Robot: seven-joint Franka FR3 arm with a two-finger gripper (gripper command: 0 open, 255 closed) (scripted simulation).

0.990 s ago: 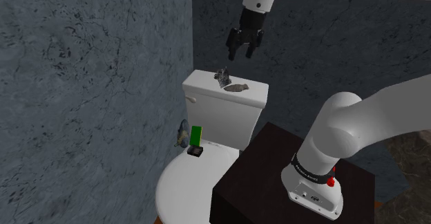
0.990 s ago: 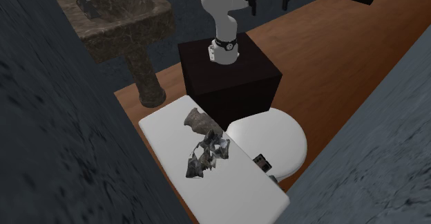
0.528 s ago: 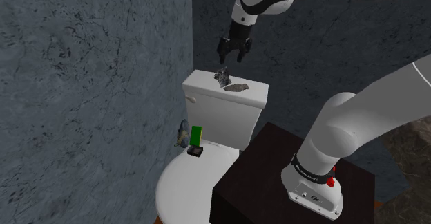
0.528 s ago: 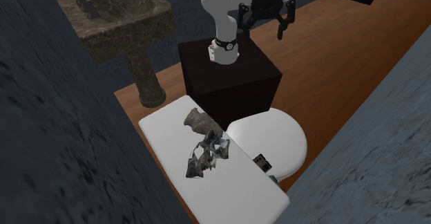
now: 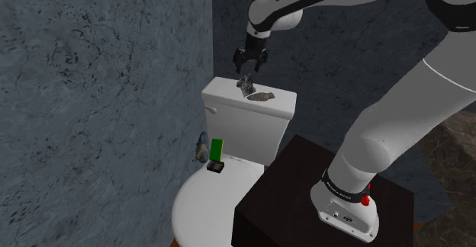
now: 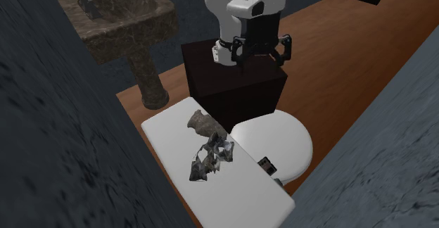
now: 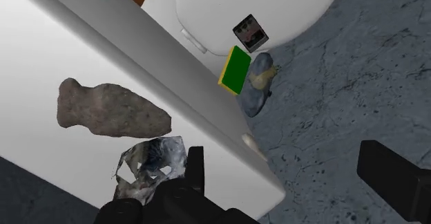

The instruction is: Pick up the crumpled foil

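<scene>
Tool (image 5: 247, 63) lowered, fingers (image 7: 392, 181) apart, jagged crumpled foil (image 7: 152, 164)

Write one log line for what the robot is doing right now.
claw: open | hovers over crumpled foil | foil: not held, on toilet tank lid beside brown lump

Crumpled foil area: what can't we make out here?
Crumpled foil: wrist view, side nearest the end effector covered by one black finger.
Small dark box on the toilet lid: wrist view, markings too small to read.
Blue-grey object: wrist view, partly behind the green block; unidentifiable.
</scene>
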